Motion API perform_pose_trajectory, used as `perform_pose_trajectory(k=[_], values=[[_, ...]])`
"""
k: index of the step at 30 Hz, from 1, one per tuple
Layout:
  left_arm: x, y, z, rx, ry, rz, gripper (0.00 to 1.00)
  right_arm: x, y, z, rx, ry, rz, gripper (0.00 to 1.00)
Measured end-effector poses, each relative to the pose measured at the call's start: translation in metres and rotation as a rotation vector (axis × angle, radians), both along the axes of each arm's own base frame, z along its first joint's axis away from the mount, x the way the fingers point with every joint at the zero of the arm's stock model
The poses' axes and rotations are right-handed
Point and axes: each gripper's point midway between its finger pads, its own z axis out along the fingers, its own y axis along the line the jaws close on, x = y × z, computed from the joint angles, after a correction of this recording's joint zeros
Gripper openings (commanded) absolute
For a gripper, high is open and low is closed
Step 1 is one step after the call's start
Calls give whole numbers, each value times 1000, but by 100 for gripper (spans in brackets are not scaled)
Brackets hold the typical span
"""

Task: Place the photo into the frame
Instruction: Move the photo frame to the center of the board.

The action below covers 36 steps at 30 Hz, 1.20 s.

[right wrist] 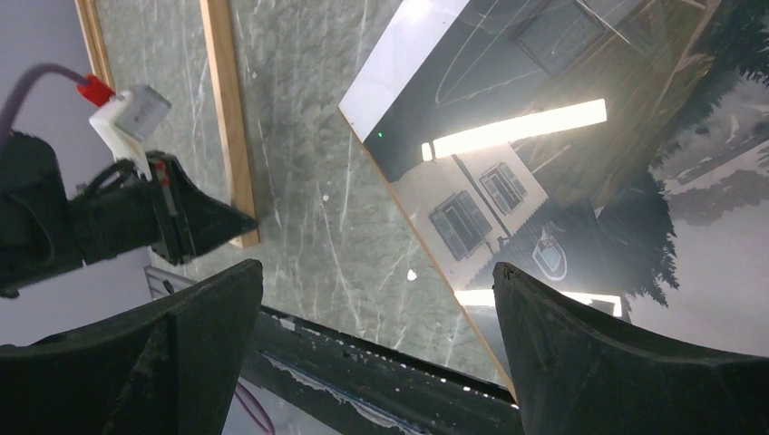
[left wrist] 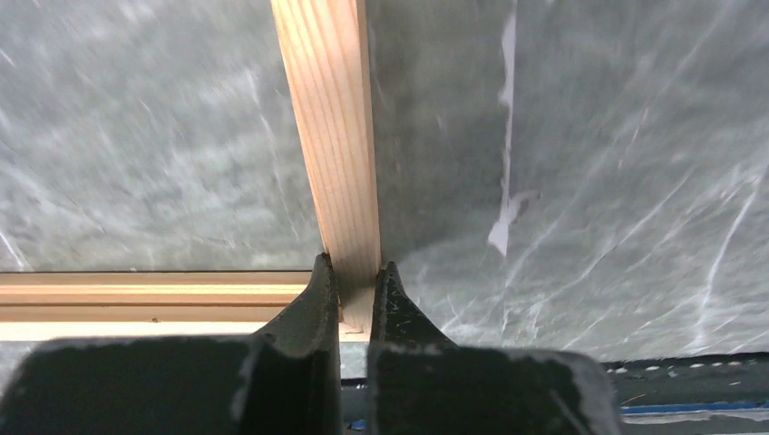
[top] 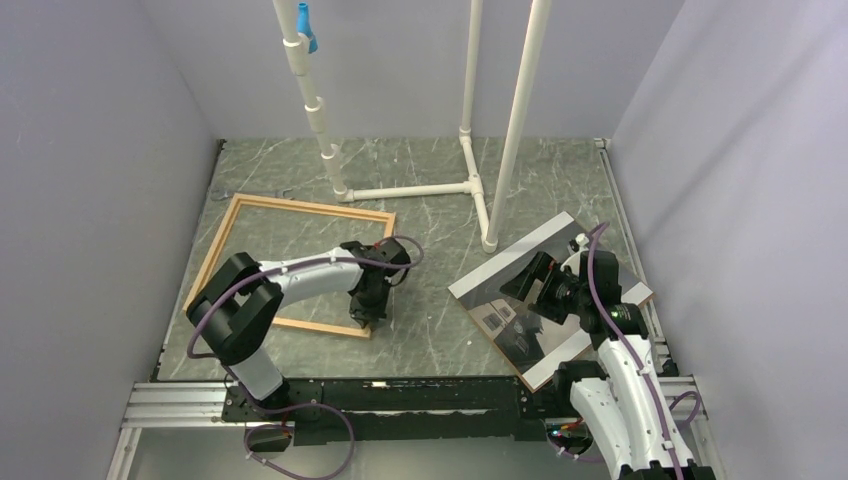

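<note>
Right of centre on the grey marbled table (top: 430,200): the photo (top: 495,285), flat and face up, turned at a slant, its white-bordered far corner toward the middle. Glossy enough to mirror strip lights across the white house in the right wrist view (right wrist: 544,136). Well apart to the left, the frame (top: 310,206), also flat, bare table showing through its opening. Clamped on its near right corner, the left gripper (top: 365,312), fingers pinching the side strip (left wrist: 331,136) from both sides just beyond the joint with the near strip. Left arm (top: 300,275) raised from its base at the near left, forearm stretched rightward across the frame's opening, wrist bent straight down at the corner. Right arm (top: 620,390) leaning forward from the near right, wrist tipped down and leftward. Right gripper (top: 525,275) poised over the print, fingers spread wide (right wrist: 372,272), gripping nothing. Farther back, beyond both, the white pipe structure (top: 470,185), its feet on the table.
</note>
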Motion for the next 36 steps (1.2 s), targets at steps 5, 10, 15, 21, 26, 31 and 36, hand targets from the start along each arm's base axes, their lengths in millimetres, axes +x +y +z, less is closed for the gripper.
perform_pose_trajectory(k=[5,10,15,21,26,31,36], values=[[-33,-10,2,20,-1,-71,0,-1,0,0,-1,7,2,100],[-68,-23,3,22,8,-139,8,-4,0,-2,-3,16,4,100],[-97,-36,7,7,17,-181,56,-5,2,0,5,9,13,100],[-119,-63,30,-160,22,-190,91,-8,6,1,12,9,47,100],[-119,-78,71,-380,-48,-178,97,-9,11,5,17,1,84,100],[-118,-80,115,-603,-137,-153,99,-10,22,12,15,-11,145,93],[-115,-65,146,-776,-210,-95,99,-8,52,22,15,-50,279,82]])
